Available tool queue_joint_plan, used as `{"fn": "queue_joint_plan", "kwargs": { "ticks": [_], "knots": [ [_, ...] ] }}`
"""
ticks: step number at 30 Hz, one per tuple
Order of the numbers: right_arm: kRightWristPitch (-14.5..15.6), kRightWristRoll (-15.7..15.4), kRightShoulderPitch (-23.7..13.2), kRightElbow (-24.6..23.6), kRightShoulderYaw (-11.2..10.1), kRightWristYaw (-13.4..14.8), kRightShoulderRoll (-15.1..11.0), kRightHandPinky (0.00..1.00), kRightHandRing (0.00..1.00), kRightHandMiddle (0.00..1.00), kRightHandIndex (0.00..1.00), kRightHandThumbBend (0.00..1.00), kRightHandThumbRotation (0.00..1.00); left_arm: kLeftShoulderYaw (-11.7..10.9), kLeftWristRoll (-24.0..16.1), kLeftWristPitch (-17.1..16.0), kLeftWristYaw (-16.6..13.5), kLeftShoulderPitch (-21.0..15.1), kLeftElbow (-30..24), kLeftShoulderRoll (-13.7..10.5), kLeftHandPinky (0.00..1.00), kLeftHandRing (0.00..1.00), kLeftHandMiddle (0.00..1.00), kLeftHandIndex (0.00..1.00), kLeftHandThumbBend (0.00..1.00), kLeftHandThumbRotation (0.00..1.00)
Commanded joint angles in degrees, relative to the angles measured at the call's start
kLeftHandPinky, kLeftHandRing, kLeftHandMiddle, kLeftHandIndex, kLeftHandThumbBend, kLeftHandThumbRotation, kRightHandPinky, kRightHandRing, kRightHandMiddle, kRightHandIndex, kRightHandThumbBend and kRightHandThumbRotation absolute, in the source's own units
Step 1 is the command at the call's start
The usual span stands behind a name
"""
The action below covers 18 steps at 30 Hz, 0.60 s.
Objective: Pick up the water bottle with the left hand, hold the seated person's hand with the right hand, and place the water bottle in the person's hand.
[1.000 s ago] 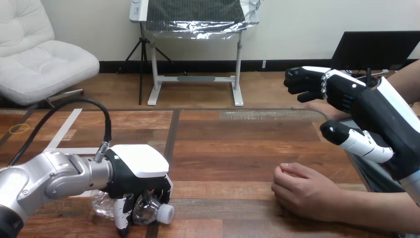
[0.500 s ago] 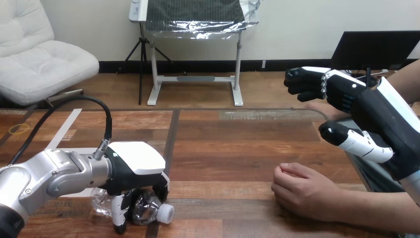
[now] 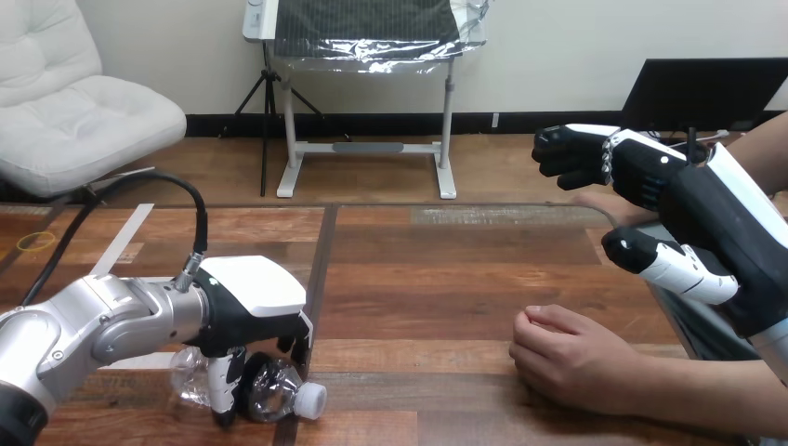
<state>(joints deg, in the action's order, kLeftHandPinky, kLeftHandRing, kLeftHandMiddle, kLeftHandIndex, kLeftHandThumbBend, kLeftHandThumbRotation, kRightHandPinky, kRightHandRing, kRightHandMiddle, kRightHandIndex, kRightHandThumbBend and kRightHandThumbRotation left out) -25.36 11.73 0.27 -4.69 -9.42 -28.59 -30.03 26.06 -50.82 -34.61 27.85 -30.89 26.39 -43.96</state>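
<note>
While the left robot hand has its fingers curled down around the clear water bottle, the task looks to be in its first step. The bottle lies on its side near the front left of the wooden surface, its white cap pointing toward the middle. I cannot tell whether it has left the wood yet; it looks to be resting there.

The right robot hand hangs raised at the right, fingers loosely bent and thumb held apart, with nothing between them. It is well above and apart from the person's hand, which rests loosely closed on the surface, knuckles up.

By my reading, only the grasp is under way. Lifting the bottle, taking the person's hand, and placing the bottle in it are all left to do.
</note>
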Motion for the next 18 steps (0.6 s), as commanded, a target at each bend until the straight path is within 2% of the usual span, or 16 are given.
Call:
{"fn": "queue_joint_plan", "kwargs": {
  "ticks": [1,8,18],
  "knots": [
    [0.1,1.0,-1.9,-2.4,-1.3,0.4,0.1,0.76,0.79,0.8,0.8,0.95,0.83,-0.9,1.9,1.4,0.0,-1.0,-1.6,0.4,0.45,0.56,0.63,0.65,0.93,0.01],
    [-0.2,0.9,-2.0,-2.0,-1.4,0.3,0.1,0.76,0.79,0.8,0.81,0.94,0.84,-0.8,2.9,1.3,-0.5,-1.0,-1.0,0.4,0.36,0.45,0.53,0.56,0.82,0.0],
    [0.2,0.8,-1.9,-2.1,-1.5,0.5,0.0,0.77,0.79,0.8,0.81,0.94,0.84,-1.4,6.3,2.6,0.1,-0.5,0.2,1.1,0.31,0.38,0.46,0.48,0.74,0.0]
  ]
}}
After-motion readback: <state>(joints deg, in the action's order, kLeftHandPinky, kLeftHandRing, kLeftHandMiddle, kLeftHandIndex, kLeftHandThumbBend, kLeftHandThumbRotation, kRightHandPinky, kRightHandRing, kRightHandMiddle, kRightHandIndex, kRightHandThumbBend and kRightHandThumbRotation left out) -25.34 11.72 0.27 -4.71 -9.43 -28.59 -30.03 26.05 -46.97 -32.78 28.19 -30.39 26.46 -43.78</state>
